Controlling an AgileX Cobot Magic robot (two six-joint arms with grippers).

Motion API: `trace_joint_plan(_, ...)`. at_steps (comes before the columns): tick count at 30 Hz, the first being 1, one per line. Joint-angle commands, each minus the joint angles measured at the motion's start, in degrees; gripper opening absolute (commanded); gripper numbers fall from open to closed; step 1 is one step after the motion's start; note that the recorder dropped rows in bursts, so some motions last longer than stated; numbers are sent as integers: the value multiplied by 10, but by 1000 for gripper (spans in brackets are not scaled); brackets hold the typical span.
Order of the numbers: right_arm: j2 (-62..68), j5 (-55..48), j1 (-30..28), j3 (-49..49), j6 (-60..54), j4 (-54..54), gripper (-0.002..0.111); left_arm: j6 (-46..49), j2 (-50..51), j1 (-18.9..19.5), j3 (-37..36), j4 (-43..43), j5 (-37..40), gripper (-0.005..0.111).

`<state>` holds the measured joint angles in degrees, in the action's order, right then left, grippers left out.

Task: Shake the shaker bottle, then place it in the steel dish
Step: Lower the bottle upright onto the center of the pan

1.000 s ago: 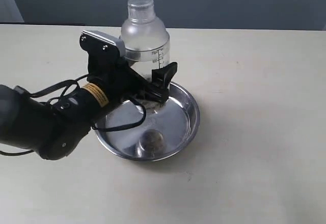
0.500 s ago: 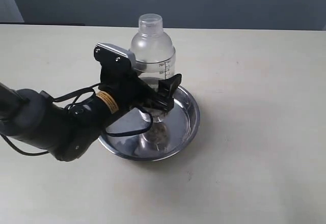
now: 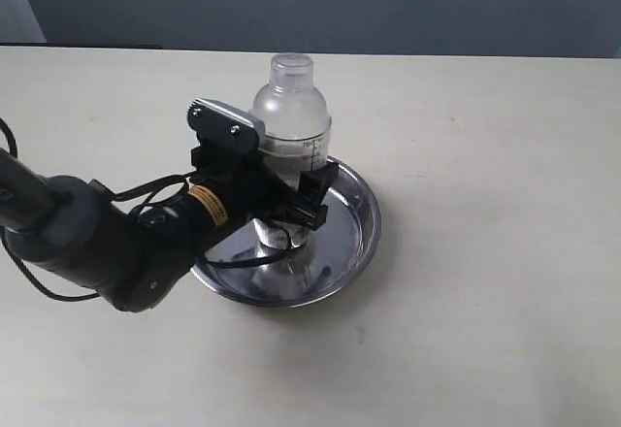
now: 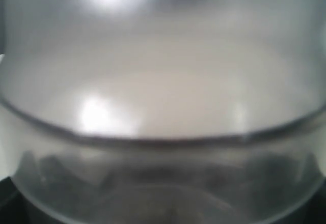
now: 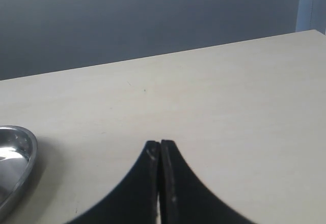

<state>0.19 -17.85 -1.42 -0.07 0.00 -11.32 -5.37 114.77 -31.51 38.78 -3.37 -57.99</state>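
We see the clear frosted plastic shaker bottle (image 3: 291, 116) with its domed top and small round cap standing upright over the round, shallow, shiny steel dish (image 3: 364, 223). Its lower body sits inside the dish's rim, toward the far side. The base is hidden behind the arm, so we cannot tell whether it touches the flat bottom. Black measuring marks show on the side of the bottle just below the dome.

The black left gripper (image 3: 291, 199) reaches in from the left of the exterior view and clamps the shaker bottle at its lower body. One finger (image 3: 313, 197) shows at the near right side of the bottle, and the other is out of sight behind it. A yellow label (image 3: 209, 204) wraps the arm just behind the gripper, and a black cable (image 3: 146, 194) loops along it.

In the left wrist view the bottle (image 4: 163, 81) fills nearly everything – a blurred frosted wall with a dark seam running across it.

The right gripper (image 5: 160, 155) appears only in its own wrist view. Its two black jaws are pressed together with nothing between them, above the pale beige table (image 5: 229, 107). An edge of the steel dish (image 5: 18, 158) shows at the side of that view – well apart from the jaws. A grey wall (image 5: 153, 15) stands behind the table's far edge.
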Motion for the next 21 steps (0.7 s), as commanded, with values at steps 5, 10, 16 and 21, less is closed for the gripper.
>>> trace_joint_plan(5, -2, 4, -3, 1, 0, 3, -1, 4, 0, 0, 3, -13, -24, 0)
trace_joint_plan(10, -2, 4, -3, 1, 0, 3, -1, 2, 0, 0, 3, 15, -29, 0)
trace_joint_plan(16, -2, 4, -3, 1, 0, 3, -1, -2, 0, 0, 3, 45, -38, 18)
trace_joint_plan(21, -2, 4, -3, 1, 0, 3, -1, 0, 0, 0, -6, 34, -38, 55)
